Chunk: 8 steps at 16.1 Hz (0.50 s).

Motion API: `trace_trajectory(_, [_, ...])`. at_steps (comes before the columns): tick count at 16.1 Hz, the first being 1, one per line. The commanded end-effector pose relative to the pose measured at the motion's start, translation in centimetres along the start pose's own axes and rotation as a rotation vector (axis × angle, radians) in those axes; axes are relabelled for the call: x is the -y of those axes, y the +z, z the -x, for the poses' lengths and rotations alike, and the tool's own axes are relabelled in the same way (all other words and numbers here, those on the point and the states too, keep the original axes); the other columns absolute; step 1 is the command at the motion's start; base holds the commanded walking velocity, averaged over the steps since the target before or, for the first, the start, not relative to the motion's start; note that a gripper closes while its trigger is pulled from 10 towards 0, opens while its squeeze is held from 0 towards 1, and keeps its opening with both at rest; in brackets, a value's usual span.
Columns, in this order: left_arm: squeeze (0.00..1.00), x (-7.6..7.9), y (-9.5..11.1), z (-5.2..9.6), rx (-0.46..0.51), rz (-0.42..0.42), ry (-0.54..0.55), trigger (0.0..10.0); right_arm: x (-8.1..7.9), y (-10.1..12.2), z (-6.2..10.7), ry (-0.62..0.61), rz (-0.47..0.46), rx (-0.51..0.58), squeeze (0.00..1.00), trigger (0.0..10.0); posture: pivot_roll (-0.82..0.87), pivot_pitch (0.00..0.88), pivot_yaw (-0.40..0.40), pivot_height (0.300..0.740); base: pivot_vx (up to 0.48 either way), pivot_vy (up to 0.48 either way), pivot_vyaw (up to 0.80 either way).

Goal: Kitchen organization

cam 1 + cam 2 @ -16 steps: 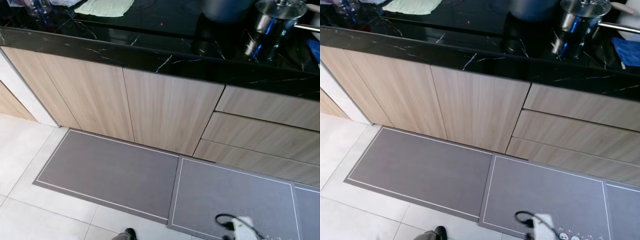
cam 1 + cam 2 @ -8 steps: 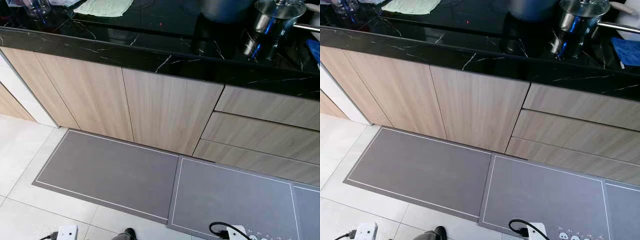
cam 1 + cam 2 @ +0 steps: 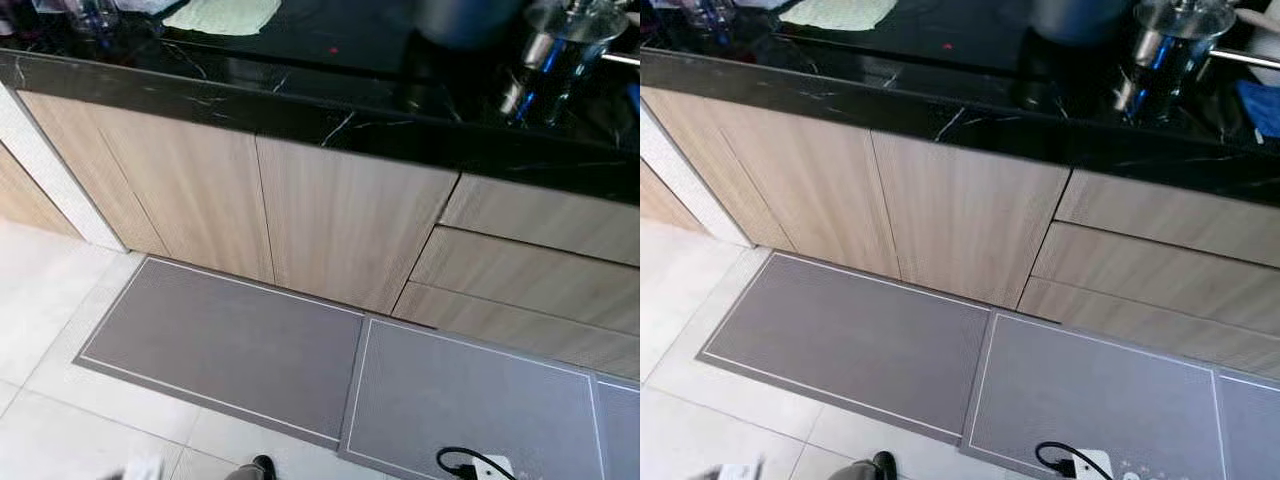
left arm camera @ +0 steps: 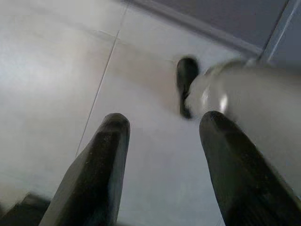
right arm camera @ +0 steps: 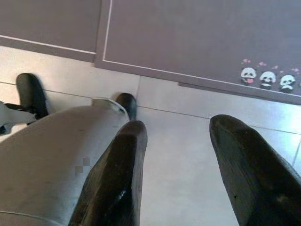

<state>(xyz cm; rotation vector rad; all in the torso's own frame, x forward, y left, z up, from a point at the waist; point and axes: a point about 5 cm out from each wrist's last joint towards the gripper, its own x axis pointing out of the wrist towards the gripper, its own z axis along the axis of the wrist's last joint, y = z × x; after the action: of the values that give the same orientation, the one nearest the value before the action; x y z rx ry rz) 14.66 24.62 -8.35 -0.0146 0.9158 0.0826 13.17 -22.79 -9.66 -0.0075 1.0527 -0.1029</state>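
Observation:
A black marble countertop (image 3: 300, 105) runs along light wooden cabinet doors (image 3: 340, 225) and drawers (image 3: 540, 225). On it stand a steel saucepan with a glass lid (image 3: 560, 50), a big grey pot (image 3: 465, 20), a pale green cloth (image 3: 222, 15) and some glassware (image 3: 85, 12) at the far left. My left gripper (image 4: 162, 125) hangs open over the pale floor tiles, holding nothing. My right gripper (image 5: 178, 127) is open too, above the tiles near a grey mat (image 5: 188, 33) with small panda prints (image 5: 267, 77).
Three grey floor mats (image 3: 230, 345) (image 3: 470, 400) lie before the cabinets. A blue cloth (image 3: 1262, 105) sits at the counter's right. A person's grey leg (image 5: 51, 160) and black foot (image 3: 261, 465) show low down. A white block with a black cable (image 3: 482, 466) is at the bottom edge.
The head camera has shifted a little, so the whole scene sits slightly further right and is blurred. The white block at the lower left has dropped to the picture's edge.

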Motion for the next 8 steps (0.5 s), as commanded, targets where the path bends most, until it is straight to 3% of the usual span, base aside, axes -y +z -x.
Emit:
trace_trajectory(1, [0.00,-0.2,-1.2,0.4,-0.051,-0.021,0.007,10.0,1.0,-0.8,0.3,-0.022,-0.010,-0.010,0.00,10.0,0.08,0.158,-0.020,0.740,0.000,0.000,0.00])
trace_trajectory(3, [0.00,-0.3,-1.2,0.3,-0.048,-0.026,0.011,10.0,2.7,-1.1,0.7,-0.082,-0.063,-0.018,0.00,10.0,0.07,0.174,-0.018,0.740,0.000,0.000,0.00])
trace_trajectory(4, [0.00,-0.3,-1.1,0.3,-0.046,-0.028,0.013,10.0,2.8,-1.2,0.7,-0.083,-0.067,-0.021,0.00,10.0,0.07,0.176,-0.017,0.740,0.000,0.000,0.00])
trace_trajectory(8, [0.00,-0.2,-0.3,0.1,-0.008,-0.024,0.028,10.0,0.9,-1.8,0.5,-0.030,-0.058,-0.030,0.00,10.0,0.08,0.190,-0.012,0.740,0.000,0.000,0.00])
